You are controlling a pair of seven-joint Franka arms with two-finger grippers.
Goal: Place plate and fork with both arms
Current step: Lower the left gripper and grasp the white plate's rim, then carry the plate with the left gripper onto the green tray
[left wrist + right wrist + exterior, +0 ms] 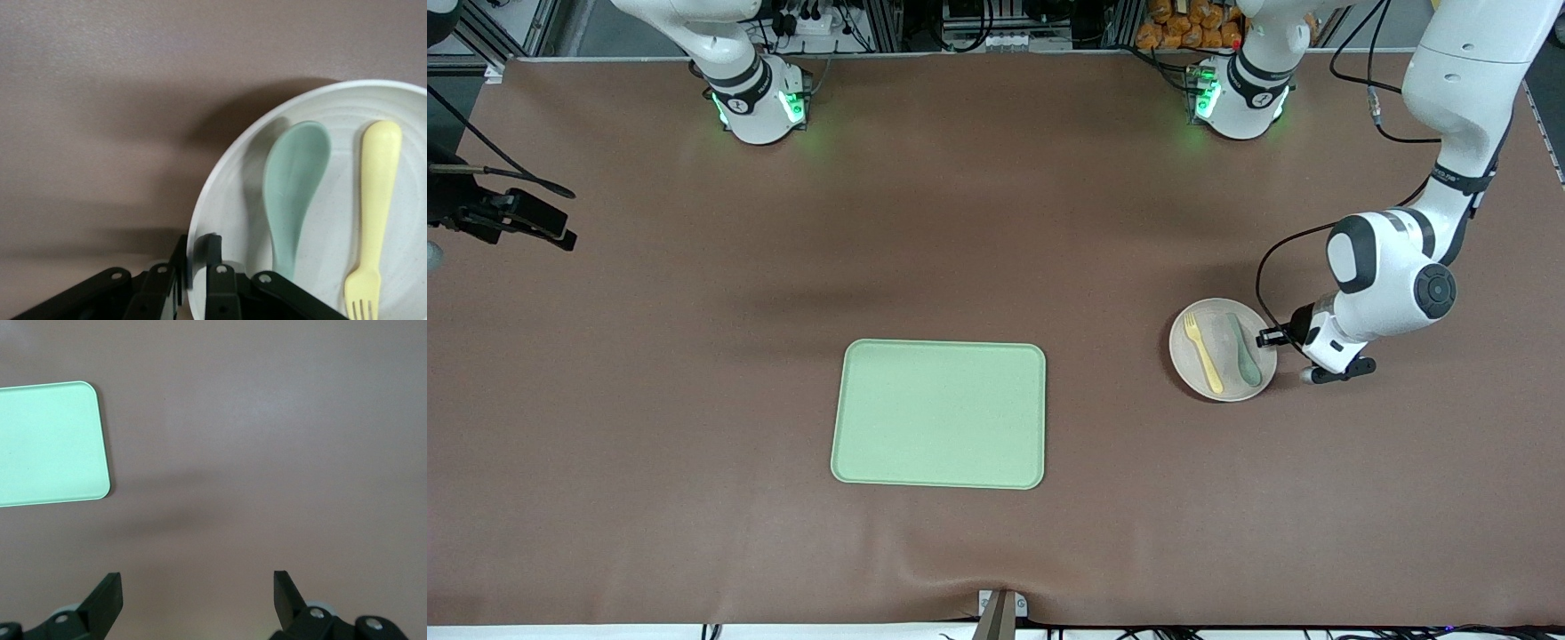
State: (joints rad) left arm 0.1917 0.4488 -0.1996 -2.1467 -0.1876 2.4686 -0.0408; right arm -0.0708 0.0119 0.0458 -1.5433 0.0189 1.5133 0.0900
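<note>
Left jaws closing on the plate's rim; right arm held waiting.

Nearest the front camera, a light-green tray [939, 414] is seen lying flat on the brown tabletop [649, 400]. Farther from the camera, toward the left arm's end, the plate [1190, 363] is set on the tabletop, with the fork [1203, 353] and a grey-green spoon [1242, 348] laid side by side in it. The left gripper [198, 257] is closing on the plate's rim, one finger inside and one outside. The right gripper [197, 595] is held above bare tabletop near the tray, jaws spread wide and nothing held.
</note>
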